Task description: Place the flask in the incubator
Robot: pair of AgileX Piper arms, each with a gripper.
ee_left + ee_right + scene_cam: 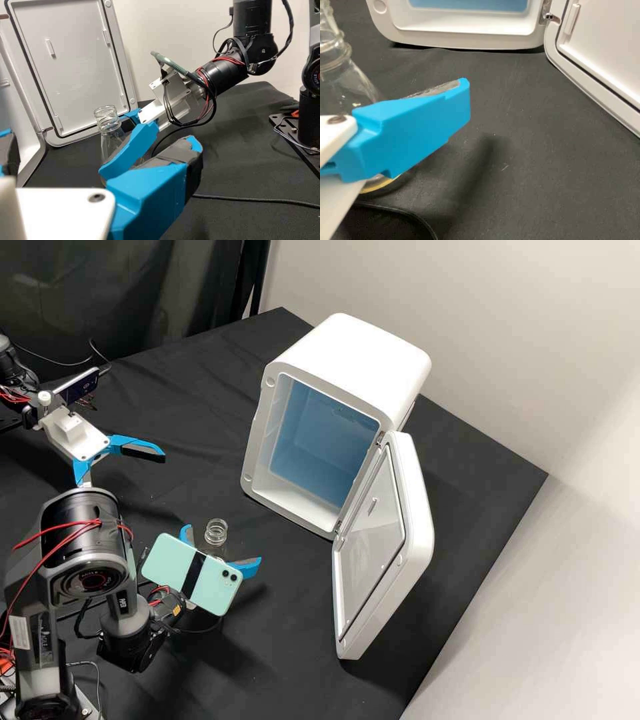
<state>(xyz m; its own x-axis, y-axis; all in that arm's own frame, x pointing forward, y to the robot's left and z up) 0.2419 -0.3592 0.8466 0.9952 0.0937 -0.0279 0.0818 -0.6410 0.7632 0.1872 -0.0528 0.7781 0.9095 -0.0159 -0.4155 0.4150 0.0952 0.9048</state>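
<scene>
A clear glass flask with no cap stands upright on the black bench, left of and in front of the incubator. My right gripper is open, and the flask sits between its two blue fingers, with a gap on each side. The white incubator stands upright, its blue inside facing the flask. Its door is swung wide open to the right. My left gripper hangs open and empty at the far left, well back from the flask.
A mint-green phone is mounted on the right arm's wrist. The open door rests its edge on the bench to the right of the flask. The bench edge runs close behind the door. Cables trail on the cloth.
</scene>
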